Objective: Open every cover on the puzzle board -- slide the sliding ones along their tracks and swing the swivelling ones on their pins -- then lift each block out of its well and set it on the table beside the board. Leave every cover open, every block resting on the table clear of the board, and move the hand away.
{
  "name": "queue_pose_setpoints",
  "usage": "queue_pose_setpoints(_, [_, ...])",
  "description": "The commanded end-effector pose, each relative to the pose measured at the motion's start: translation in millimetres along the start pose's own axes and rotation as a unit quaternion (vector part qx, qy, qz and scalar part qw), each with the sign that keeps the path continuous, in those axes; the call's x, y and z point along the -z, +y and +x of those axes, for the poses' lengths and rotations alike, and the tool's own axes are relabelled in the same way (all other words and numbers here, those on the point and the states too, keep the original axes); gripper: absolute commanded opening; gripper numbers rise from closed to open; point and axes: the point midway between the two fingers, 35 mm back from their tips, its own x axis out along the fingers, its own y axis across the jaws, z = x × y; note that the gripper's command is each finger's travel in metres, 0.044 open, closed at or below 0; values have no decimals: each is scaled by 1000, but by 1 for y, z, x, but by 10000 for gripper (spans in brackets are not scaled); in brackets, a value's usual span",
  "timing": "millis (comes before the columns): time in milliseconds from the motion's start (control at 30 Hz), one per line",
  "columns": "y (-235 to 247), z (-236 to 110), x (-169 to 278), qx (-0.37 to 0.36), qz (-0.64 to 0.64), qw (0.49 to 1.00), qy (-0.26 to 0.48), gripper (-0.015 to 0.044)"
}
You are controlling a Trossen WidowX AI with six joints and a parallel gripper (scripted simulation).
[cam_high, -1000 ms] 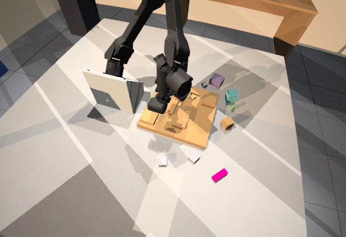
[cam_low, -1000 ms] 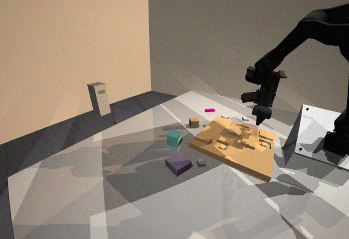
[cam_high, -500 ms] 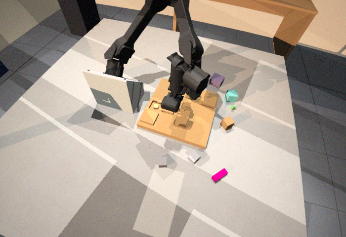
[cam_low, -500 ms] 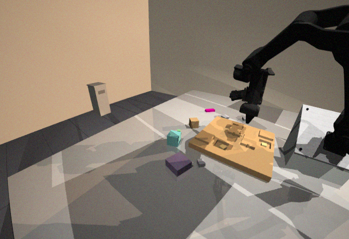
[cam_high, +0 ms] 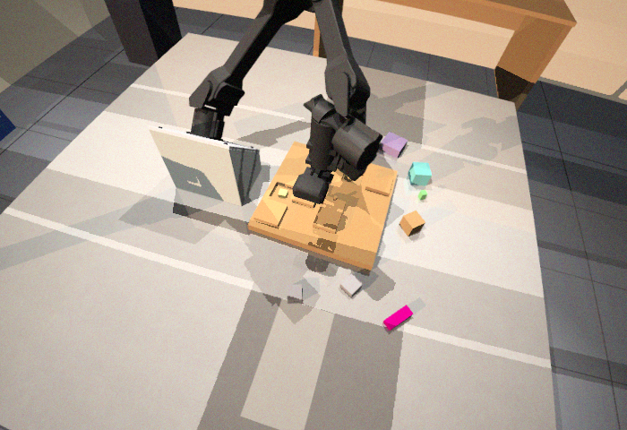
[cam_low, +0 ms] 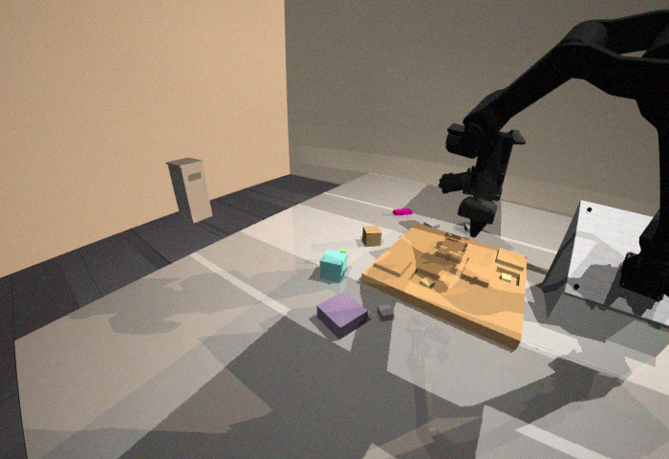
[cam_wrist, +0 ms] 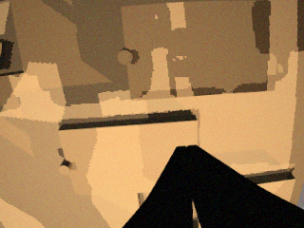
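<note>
The tan puzzle board (cam_high: 356,244) (cam_low: 470,316) (cam_wrist: 254,127) lies in the middle of the table. A small yellow-green block (cam_high: 283,192) (cam_low: 507,276) sits in an open well near the middle of the board's left edge. Another small tan block (cam_low: 427,281) shows in a well near the middle. My gripper (cam_high: 312,198) (cam_low: 475,231) (cam_wrist: 185,155) is shut and empty. It hangs just above the board's back middle, to the right of the yellow-green block. A flat cover (cam_high: 328,217) lies just in front of it. In the wrist view a cover pin (cam_wrist: 127,57) shows ahead of the fingertips.
On the table right of the board lie a purple block (cam_high: 393,144) (cam_low: 341,314), a cyan cube (cam_high: 419,173) (cam_low: 333,265), a tiny green block (cam_high: 422,194) and a brown cube (cam_high: 411,223) (cam_low: 371,235). In front lie two grey blocks (cam_high: 350,285) (cam_high: 295,291) and a magenta bar (cam_high: 398,317) (cam_low: 401,211). The arm's base plate (cam_high: 197,167) stands left.
</note>
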Motion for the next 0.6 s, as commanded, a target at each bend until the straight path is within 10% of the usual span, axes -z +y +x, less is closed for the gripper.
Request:
queue_pose_setpoints(0, [1, 0, 0, -2, 3, 1000, 0, 0])
queue_pose_setpoints(567, [1, 13, -1, -2, 3, 1000, -1, 0])
